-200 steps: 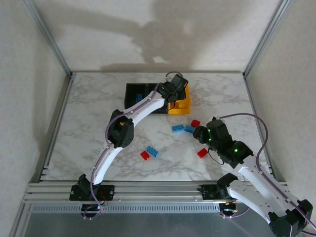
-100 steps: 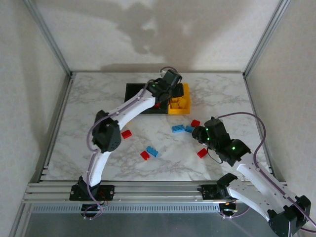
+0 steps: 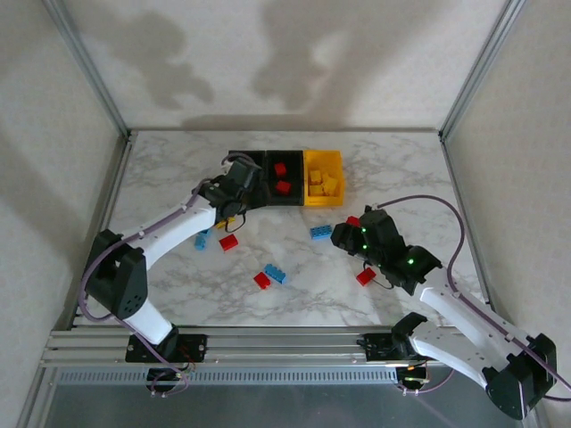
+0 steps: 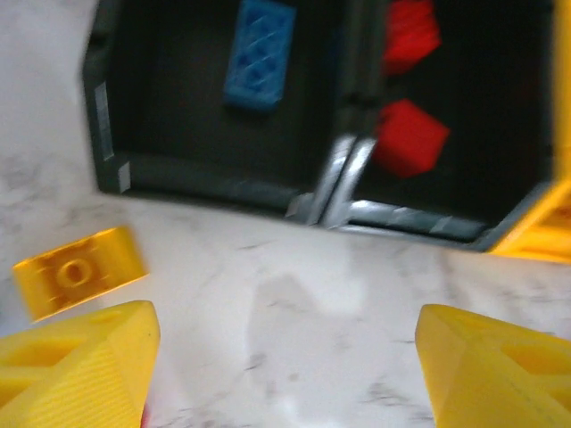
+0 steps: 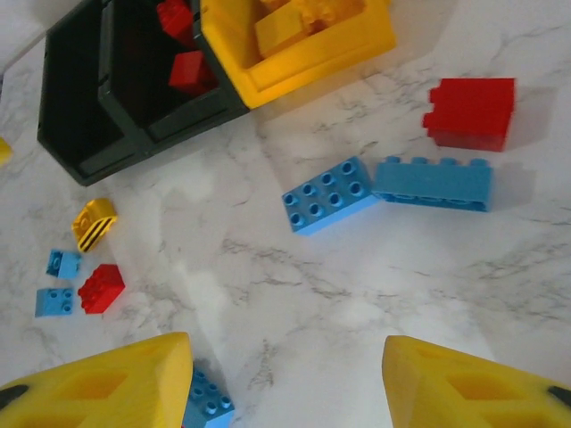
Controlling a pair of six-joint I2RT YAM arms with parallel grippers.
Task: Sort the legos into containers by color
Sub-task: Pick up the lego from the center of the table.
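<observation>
Left gripper (image 4: 285, 343): my fingers wide apart, empty, just in front of the bins (image 4: 223, 183) | yellow brick (image 4: 78, 272): near their front left corner | plan: centre over it, descend straight, close squarely, carry to yellow bin (image 5: 312, 67) | right gripper (image 5: 285, 357): wide, empty.

text: none legible | labels: none | left wrist view blurred, perhaps hiding marks
</observation>
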